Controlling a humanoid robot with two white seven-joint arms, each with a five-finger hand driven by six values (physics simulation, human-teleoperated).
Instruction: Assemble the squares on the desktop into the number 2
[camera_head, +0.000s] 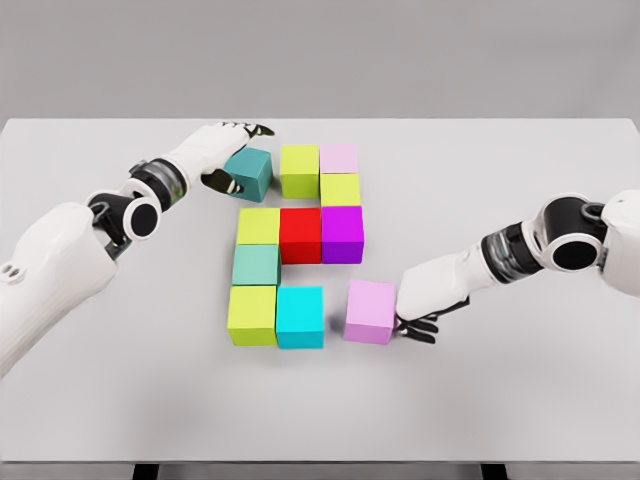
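So we've got a pale grey tabletop (520, 160) with coloured cubes bunched up around the centre of the frame, mostly forming a blocky 2. Top row: a dark teal cube (250, 172) at upper left of the group, then a lime cube (299, 170) and a pale pink cube (339, 158) next to it, with a small gap between the teal one and the lime one. Under the pink sits a yellow-green cube (340, 189), then the middle row runs yellow-green (259, 226), a red cube (300, 236), and a purple cube (342, 234). Below that on the left we see a sea-green cube (256, 265), and the bottom row is another lime cube (252, 315) touching a cyan cube (300, 316). The odd one out is a lilac cube (370, 311), just right of the cyan one with a small gap between them. Our left hand (222, 150) comes in from the left and is open at the dark teal cube, fingers stretched out past its far side, thumb on the near side. Our right hand (425, 295) is down against the right face of the lilac cube, dark fingertips (418, 328) curled low by its bottom edge, touching it but not really clamping it as far as we can tell.
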